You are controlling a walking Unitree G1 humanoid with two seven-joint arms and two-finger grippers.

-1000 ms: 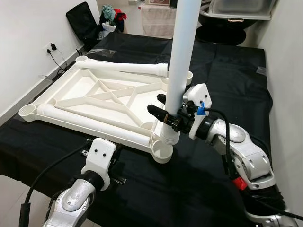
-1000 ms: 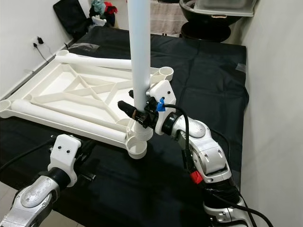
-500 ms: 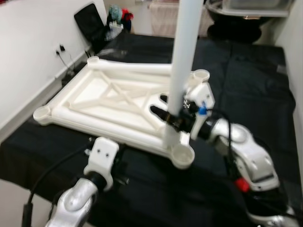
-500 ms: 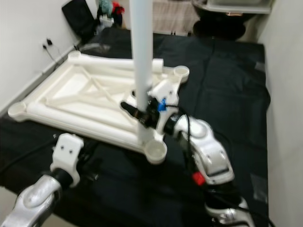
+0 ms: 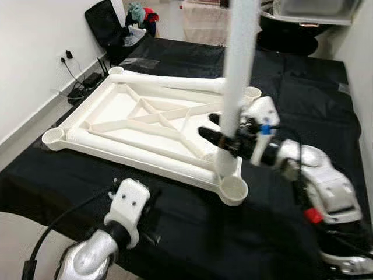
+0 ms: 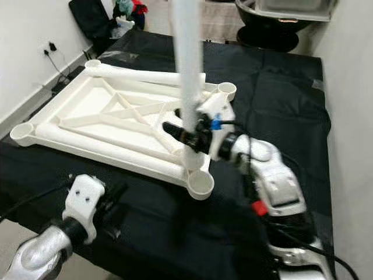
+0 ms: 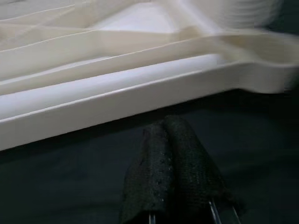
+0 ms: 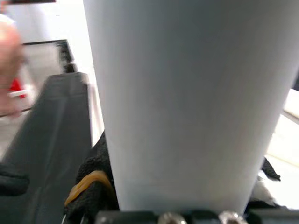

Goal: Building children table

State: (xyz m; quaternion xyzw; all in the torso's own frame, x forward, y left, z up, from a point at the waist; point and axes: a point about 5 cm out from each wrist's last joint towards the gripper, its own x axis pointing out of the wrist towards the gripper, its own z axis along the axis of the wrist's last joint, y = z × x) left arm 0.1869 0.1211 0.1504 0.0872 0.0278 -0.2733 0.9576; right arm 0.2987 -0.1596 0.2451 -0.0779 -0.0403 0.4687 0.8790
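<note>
A white plastic tabletop [image 5: 125,108] lies upside down on black cloth. One white leg [image 5: 169,81] lies along its far edge and another [image 5: 134,151] along its near edge. My right gripper [image 5: 224,137] is shut on a third leg [image 5: 242,58], held upright with its lower end just behind the near right corner socket [image 5: 233,189]. In the right wrist view this upright leg [image 8: 187,93] sits between the black fingers [image 8: 93,186]. My left gripper [image 7: 163,135] is shut on nothing, low over the cloth just short of the tabletop's near edge [image 7: 117,102].
The black cloth [image 5: 280,81] covers the whole work surface. A black chair [image 5: 105,23] and clothes [image 5: 137,14] are at the far left. A wall socket with cables [image 5: 67,55] is on the left wall. A dark basin [image 5: 291,35] stands at the back; a wall runs along the right.
The whole picture has shifted, so the camera moved. My right gripper still holds the leg upright by the near right corner socket. The left gripper stays low by the near edge.
</note>
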